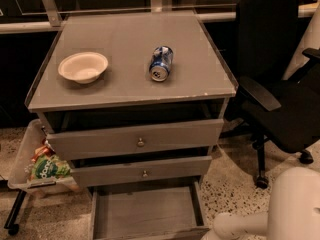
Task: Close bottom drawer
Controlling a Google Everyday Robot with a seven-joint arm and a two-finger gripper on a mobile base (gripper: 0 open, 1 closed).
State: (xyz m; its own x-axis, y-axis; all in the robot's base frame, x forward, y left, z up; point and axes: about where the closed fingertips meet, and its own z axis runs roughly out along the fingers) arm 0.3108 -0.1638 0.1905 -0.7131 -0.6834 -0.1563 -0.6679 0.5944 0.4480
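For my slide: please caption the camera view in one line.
Bottom drawer pulled far out of the grey cabinet; bowl and can on top; white arm at lower right, gripper out of view.

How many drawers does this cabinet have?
3, stacked: top drawer ajar, middle drawer ajar below it, bottom drawer pulled far out. No gripper in view; only the white arm shows, lower right.

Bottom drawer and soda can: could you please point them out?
Bottom drawer (145, 211), camera view, inside floor.
Soda can (161, 63), camera view, its side.
Gripper: not in view; only the arm (295, 204) shows, lower right.
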